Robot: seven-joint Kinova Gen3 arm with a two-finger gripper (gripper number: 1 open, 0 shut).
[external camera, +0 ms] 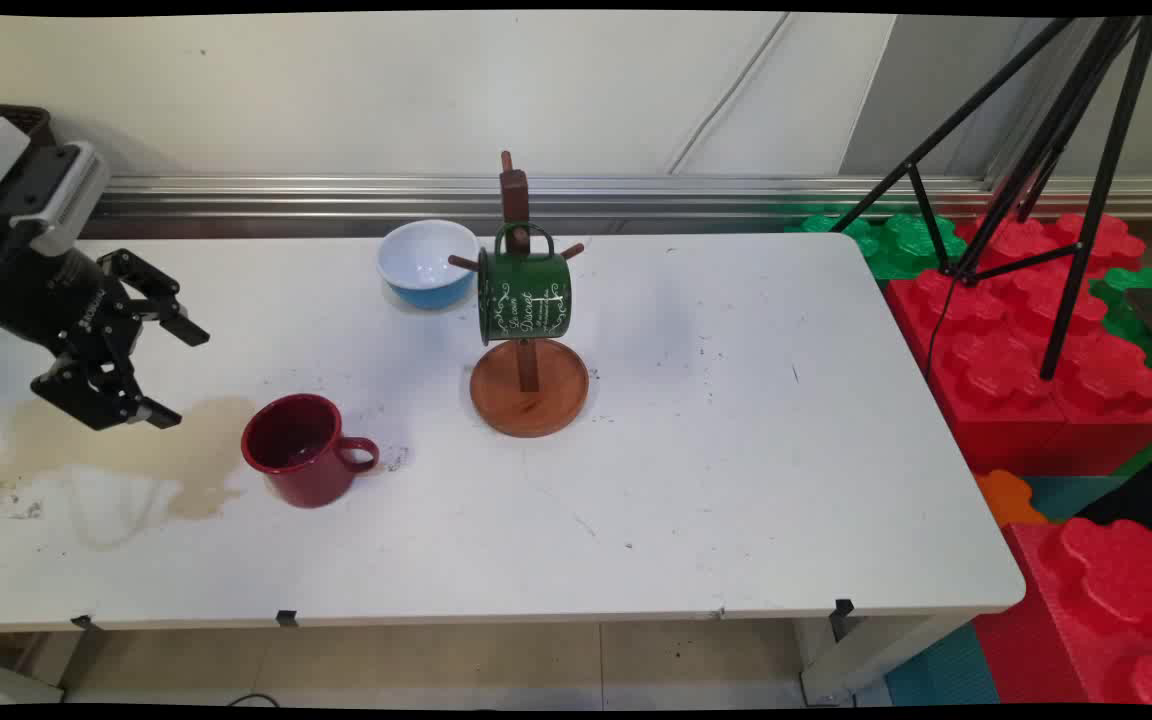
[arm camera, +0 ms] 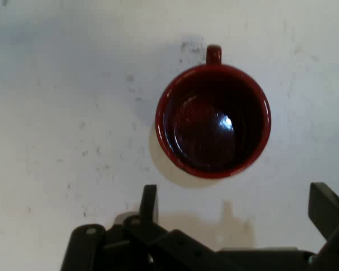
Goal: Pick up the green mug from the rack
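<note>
One red mug (external camera: 302,449) near open gripper (external camera: 172,372).

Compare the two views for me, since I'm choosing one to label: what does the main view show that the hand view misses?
Only the main view: a green enamel mug hanging on a wooden mug tree, and a white-and-blue bowl.
Only the hand view: the red mug's glossy inside from straight above.
Both: the red ceramic mug, the brownish stain, and the open black gripper.

Mug (external camera: 304,450) dark red, glossy inside. Hanging mug (external camera: 524,295) green with white script; bowl (external camera: 427,263) white inside, blue outside. Table (external camera: 696,480) white with tan stain (external camera: 151,460).
</note>
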